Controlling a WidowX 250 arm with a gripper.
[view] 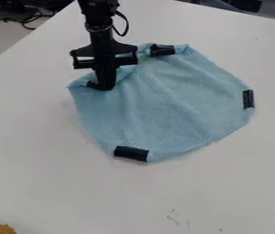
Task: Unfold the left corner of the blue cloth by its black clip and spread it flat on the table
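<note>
Here, a light blue cloth (164, 103) with black strips (131, 154) along its edge lies creased on a white counter (42, 160). The black gripper (106, 87) points down at its upper-left corner, jaws close together; whether they pinch fabric is unclear.

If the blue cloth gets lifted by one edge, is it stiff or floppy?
Probably floppy: the cloth lies in soft wrinkles. It looks thin, so likely light for its spread. The black patches along its edge may stiffen those spots.
</note>
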